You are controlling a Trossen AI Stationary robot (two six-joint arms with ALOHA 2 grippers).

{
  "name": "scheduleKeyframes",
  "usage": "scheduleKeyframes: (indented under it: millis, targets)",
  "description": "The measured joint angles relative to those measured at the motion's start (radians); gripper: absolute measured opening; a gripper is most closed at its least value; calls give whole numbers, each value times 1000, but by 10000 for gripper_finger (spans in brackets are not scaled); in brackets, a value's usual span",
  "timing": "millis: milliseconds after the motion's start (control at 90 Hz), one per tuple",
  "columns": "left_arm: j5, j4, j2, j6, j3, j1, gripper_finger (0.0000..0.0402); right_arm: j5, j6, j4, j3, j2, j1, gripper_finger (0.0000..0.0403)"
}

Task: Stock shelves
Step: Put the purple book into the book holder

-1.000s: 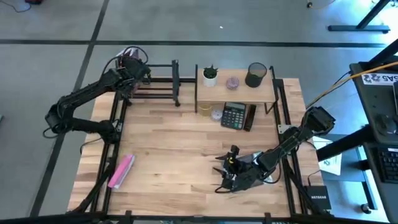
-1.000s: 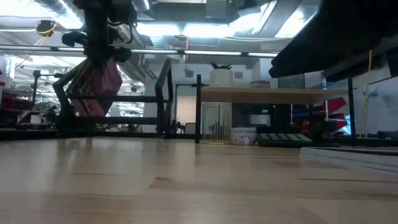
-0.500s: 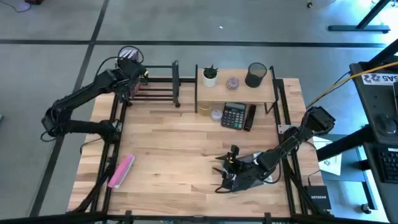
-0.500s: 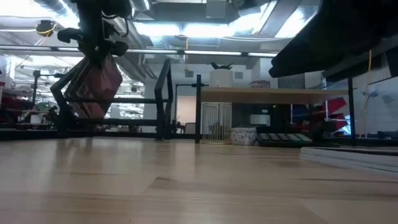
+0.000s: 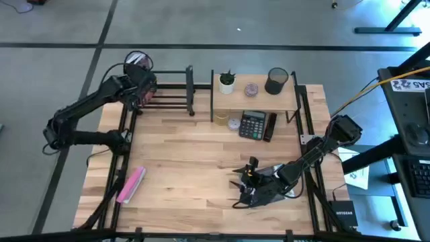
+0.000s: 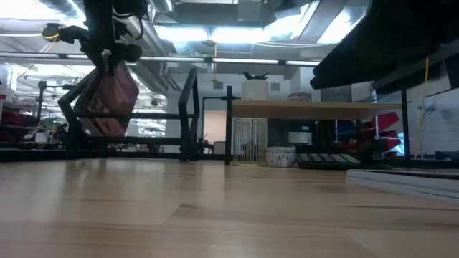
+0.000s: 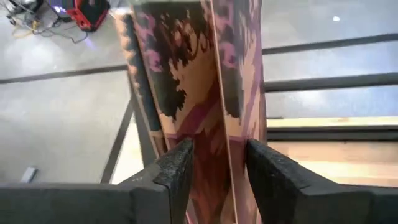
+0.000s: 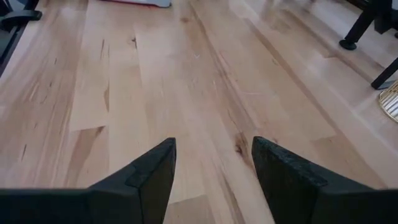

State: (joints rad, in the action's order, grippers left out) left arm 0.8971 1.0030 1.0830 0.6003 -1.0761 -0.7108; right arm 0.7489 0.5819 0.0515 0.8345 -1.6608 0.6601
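Observation:
My left gripper [image 5: 139, 86] hangs over the low black rack [image 5: 171, 97] at the table's far left, shut on a book [image 6: 107, 100] with a pink, dark and tan cover. The book's lower part hangs level with the rack's bars [image 6: 143, 115], behind them. Right of the rack stands the two-level wooden shelf [image 5: 289, 101], with a potted plant [image 5: 227, 82], a small dish and a black cup [image 5: 275, 81] on its top board. My right gripper [image 5: 247, 188] lies low over the table at the near right, open, with nothing between its fingers [image 8: 152, 174]. My left gripper pinches the book's two covers [image 7: 217, 149] between its two fingers [image 7: 180, 168], at the book's upper edge. The fingers come from above and point down. The book hangs below them, tilted, and overlaps the rack in the low view.
A calculator [image 5: 253, 125], a wire basket [image 6: 249, 141] and a small tin sit under the shelf's top board. A pink packet [image 5: 131, 185] lies near the table's left front. A black box [image 5: 342, 215] sits at the near right corner. Bare wood fills the table's middle.
My left gripper has moved a little toward the table's left edge above the rack, still shut on the book, which has gone along with it and stays tilted.

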Motion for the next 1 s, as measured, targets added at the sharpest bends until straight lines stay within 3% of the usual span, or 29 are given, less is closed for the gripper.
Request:
scheduleKeyframes:
  millis: [467,689,856,1000]
  targets:
    - [34,4,-88,-32,-108,89,129,7,0,0,0,0,0,198]
    - [25,-140,-96,-89,-136,227,129,8,-5,0,0,0,0,198]
    - [-51,-295,-40,-148,-123,337,129,19,-6,0,0,0,0,198]
    - [-97,-303,63,-129,-71,335,129,19,-10,0,0,0,-2,198]
